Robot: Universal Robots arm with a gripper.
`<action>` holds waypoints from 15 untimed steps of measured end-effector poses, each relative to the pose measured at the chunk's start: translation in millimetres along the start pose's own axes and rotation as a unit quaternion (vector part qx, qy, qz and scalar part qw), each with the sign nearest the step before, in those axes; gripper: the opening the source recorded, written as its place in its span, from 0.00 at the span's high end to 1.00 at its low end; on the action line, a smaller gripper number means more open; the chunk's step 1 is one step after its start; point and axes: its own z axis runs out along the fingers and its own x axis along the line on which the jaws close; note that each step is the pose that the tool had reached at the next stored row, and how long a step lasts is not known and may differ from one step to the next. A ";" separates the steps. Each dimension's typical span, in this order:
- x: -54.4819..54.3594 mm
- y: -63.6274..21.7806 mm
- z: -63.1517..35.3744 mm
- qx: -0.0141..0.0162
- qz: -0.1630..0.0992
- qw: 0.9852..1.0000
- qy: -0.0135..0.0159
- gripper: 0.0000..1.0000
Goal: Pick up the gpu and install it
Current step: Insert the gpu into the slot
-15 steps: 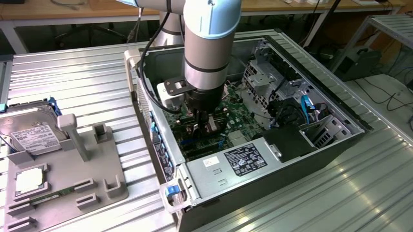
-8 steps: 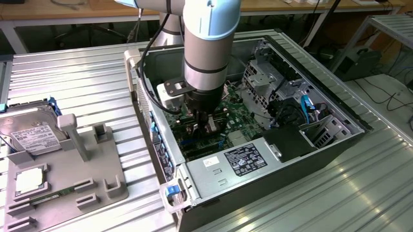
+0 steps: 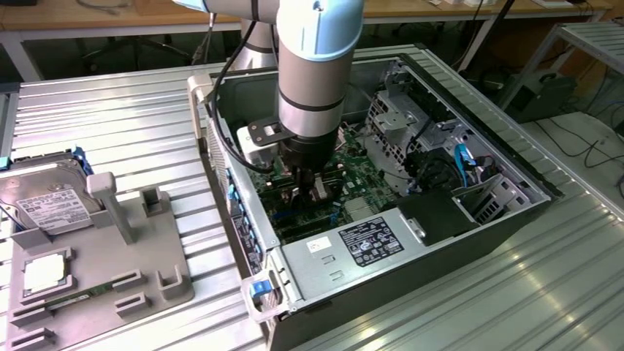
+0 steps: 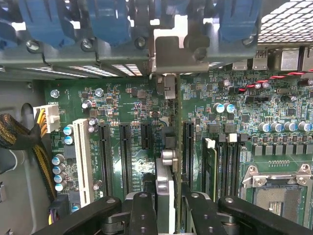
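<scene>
Exterior view: the arm [image 3: 310,73] stands vertical, reaching into the open computer case [image 3: 507,212]. The gripper [image 4: 165,205] pinches the gpu [image 4: 165,193] edge-on just above the motherboard [image 4: 122,103], between slots, case walls close around.

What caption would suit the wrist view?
Jaws hold the gpu edge-on above the slots of the green motherboard inside the computer case.

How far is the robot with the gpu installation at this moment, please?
Done: the gpu is picked up and carried into the open computer case. In hand: the pincer grips the card edge-on above the motherboard, over its expansion slots. Left: seating the card; whether it has entered a slot is not clear.
</scene>
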 end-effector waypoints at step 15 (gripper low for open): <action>0.0 0.0 0.0 0.000 0.000 1.000 0.000 0.72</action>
